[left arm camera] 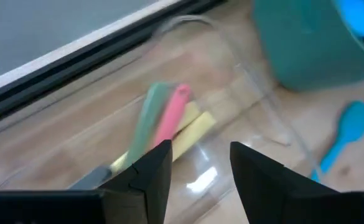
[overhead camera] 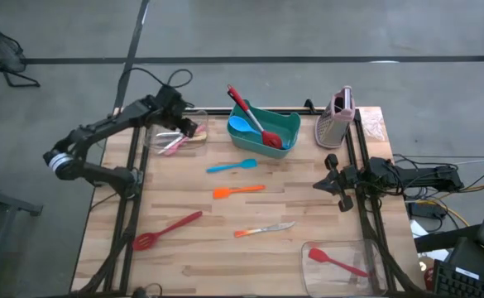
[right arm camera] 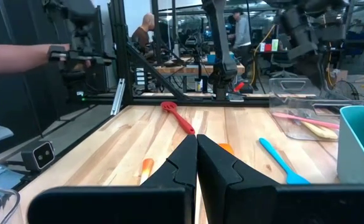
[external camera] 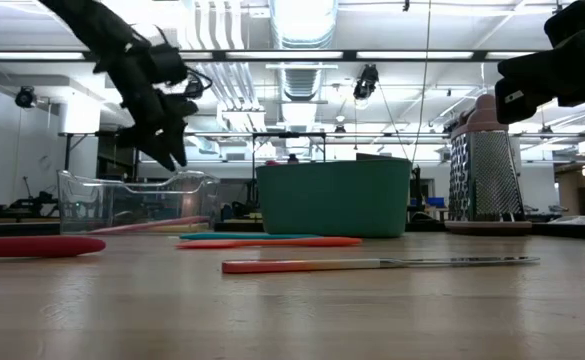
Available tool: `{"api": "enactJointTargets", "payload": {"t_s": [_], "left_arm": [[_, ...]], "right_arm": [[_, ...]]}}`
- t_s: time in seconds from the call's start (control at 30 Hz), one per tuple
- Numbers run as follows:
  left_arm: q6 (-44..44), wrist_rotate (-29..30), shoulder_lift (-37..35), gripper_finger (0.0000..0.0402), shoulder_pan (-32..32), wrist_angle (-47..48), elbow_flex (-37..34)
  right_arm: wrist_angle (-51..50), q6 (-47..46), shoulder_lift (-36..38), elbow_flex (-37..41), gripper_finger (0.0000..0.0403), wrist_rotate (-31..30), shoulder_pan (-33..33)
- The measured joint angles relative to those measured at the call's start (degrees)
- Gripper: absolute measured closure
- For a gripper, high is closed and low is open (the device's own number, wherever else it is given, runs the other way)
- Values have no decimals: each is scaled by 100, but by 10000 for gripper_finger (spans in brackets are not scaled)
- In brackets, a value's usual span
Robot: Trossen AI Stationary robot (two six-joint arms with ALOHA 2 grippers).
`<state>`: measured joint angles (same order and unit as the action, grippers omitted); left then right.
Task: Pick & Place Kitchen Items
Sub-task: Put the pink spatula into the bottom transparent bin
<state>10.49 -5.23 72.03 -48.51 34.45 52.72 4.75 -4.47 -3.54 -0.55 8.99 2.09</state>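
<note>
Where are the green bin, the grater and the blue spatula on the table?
green bin [overhead camera: 287, 126]: high view, on its right-hand wall.
grater [overhead camera: 336, 124]: high view, on its metal face.
blue spatula [overhead camera: 232, 165]: high view, on its handle.

The utensils in the left clear tub [left arm camera: 244, 81] are smeared with blur, and the teal bin [left arm camera: 312, 43] is cropped at the edge.

Grey concrete floor [overhead camera: 250, 33] all round light wooden plank table [overhead camera: 225, 240], dark seam line crossing it. Black chair base [overhead camera: 2, 54] at far corner, cables and dark equipment [overhead camera: 440, 207] beside table edge. Low view: open ceiling, long fluorescent strip lights [external camera: 302, 55], silver ribbed ducts [external camera: 302, 80], hanging lamp [external camera: 369, 82]. Right wrist view: workshop beyond, black metal frame posts [right arm camera: 121, 56], benches, people at desks [right arm camera: 147, 31], bare forearm [right arm camera: 14, 57] at edge.
</note>
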Motion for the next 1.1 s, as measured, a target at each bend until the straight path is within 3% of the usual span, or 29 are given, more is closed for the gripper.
{"api": "enactJointTargets", "payload": {"t_s": [0.13, 0.37, 0.77, 1.1], "left_arm": [[-297, -343, 393, 235, -216, 13, -53], [-202, 553, 1118, 235, -243, 43, -58], [-468, 625, 1828, 235, -256, -119, -58], [-606, 603, 2053, 282, -256, -150, -42]], "right_arm": [[0, 0, -1, 1, 394, 0, 2], [0, 1, -1, 1, 394, 0, 0], [0, 0, -1, 1, 394, 0, 2], [0, 0, -1, 0, 394, 0, 1]]}}
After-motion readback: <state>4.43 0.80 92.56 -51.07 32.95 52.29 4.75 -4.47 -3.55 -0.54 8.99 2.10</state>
